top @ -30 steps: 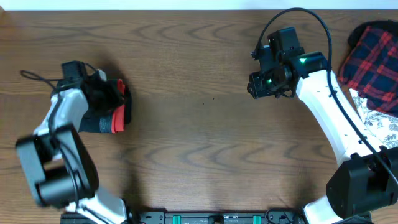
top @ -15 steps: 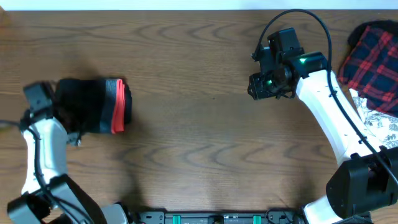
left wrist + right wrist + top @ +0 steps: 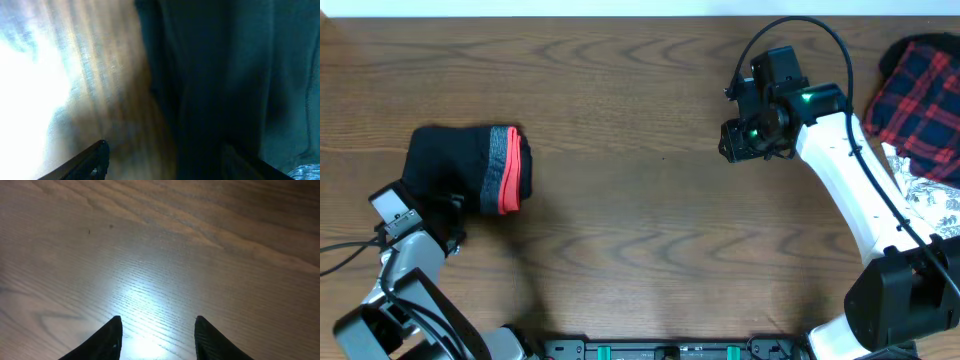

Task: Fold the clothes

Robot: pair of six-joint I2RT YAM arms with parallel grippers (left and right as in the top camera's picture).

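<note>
The black trousers (image 3: 455,165) lie folded in a compact bundle at the table's left, their grey waistband and red-orange edge (image 3: 506,170) on the right side. My left gripper (image 3: 448,222) is just below the bundle's front left corner, open and holding nothing; the left wrist view shows its fingertips (image 3: 165,157) spread apart, with dark cloth (image 3: 225,75) filling the right half. My right gripper (image 3: 748,140) hovers over bare wood at the upper right, far from the trousers; its fingers (image 3: 157,330) are open and empty.
A red-and-black plaid garment (image 3: 920,90) lies at the far right edge. A white cloth with dark floral print (image 3: 932,205) lies below it. The right arm (image 3: 850,190) stretches across the right side of the table.
My left arm has pulled back from on top of the bundle toward the front left corner, leaving the folded trousers lying free. The right arm has not moved.
</note>
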